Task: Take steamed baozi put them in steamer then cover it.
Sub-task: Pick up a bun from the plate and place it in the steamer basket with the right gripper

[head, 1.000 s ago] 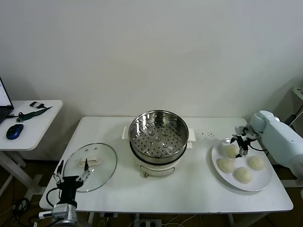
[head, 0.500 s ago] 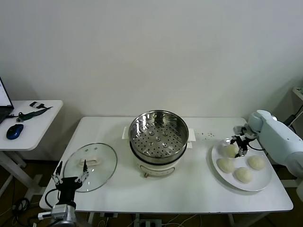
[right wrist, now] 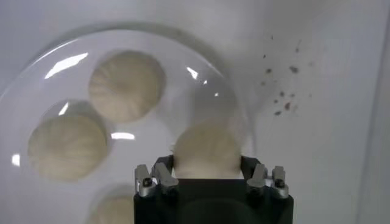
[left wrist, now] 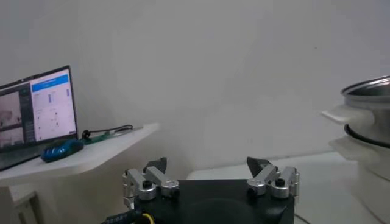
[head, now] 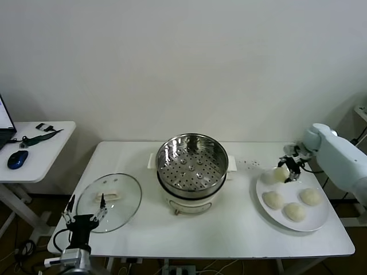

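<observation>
You are working at a white table (head: 229, 229) against a plain wall. Nearest you, the left gripper (head: 84, 209) is hanging at the front edge with jaws spread, beside the glass lid (head: 109, 201). Farther back, the steamer (head: 192, 169) is sitting empty. At the plate (head: 261, 192), the right gripper (head: 291, 167) is now lifting one bun (right wrist: 207, 152), jaws clamped on it, so transfer is beginning; three buns (head: 274, 200) are waiting

Even, bright light; glare streaks on the plate (right wrist: 73, 61); the held baozi (right wrist: 207, 149) slightly blurred.
</observation>
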